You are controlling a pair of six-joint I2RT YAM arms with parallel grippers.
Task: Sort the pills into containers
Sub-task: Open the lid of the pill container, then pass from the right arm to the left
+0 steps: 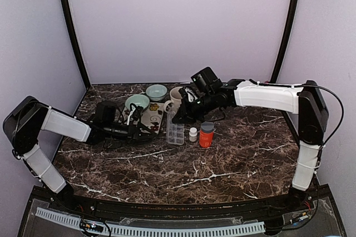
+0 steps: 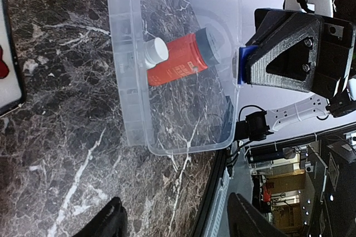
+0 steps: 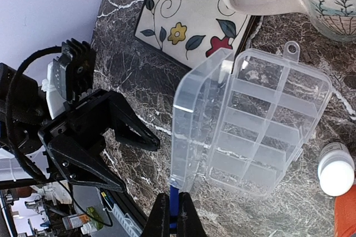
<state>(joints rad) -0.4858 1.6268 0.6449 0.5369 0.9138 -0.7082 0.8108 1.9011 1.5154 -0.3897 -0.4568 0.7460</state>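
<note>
Beside tray (image 3: 183, 25), left claw (image 3: 140, 164) spread, right claw (image 3: 172, 202) pinching pillbox lid (image 3: 197, 120), orange bottle (image 1: 206, 137) beyond.

Robotics laboratory test cell. Marble-patterned desk (image 1: 233, 164) boxed behind and on both sides by plain lavender screens (image 1: 178, 25) and black poles (image 1: 72, 31); slotted cable duct (image 1: 167, 230) along its near edge; cluttered equipment racks (image 2: 283, 192) beyond it, left wrist view.

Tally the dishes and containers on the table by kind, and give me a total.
Bowls: 2 (far bowl, near bowl)
Mugs: 1 (mug)
Trays: 1 (floral tray)
Pill boxes: 1 (clear pill box)
Bottles: 2 (orange bottle, white bottle)
Total: 7
</note>
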